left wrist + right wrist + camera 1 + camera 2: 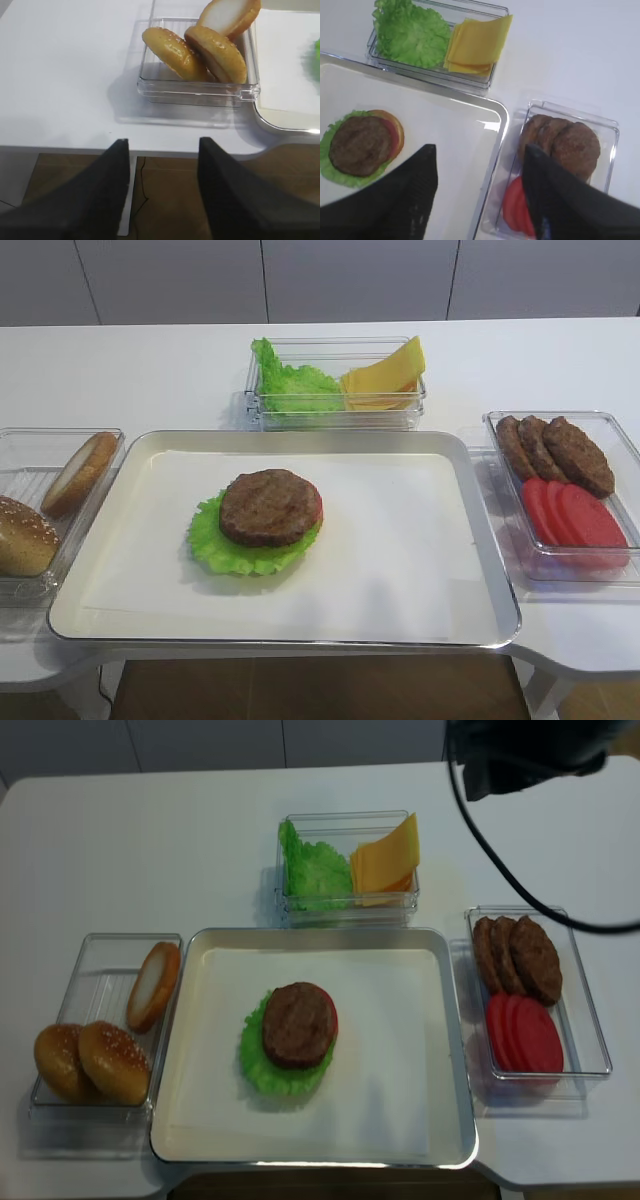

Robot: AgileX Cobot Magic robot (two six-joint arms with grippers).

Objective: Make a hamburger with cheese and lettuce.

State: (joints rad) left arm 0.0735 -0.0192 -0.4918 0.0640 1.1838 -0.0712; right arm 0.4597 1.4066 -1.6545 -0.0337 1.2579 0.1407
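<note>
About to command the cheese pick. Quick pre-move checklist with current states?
1. Stack on the tray, patty on top, ready for cheese: ok.
2. Cheese in the back bin, beside the lettuce, nothing covering it: ok.
3. Right claw open and holding nothing: ok.
4. Left claw open, near the table's front edge by the bun bin, away from the tray: ok.
5. Bun top available for the final layer: ok.
6. Whether the cheese slices will separate singly: cannot tell.

Sesame buns (92,1062) fill the left bin, patties (516,958) and tomato slices (524,1033) the right.
</note>
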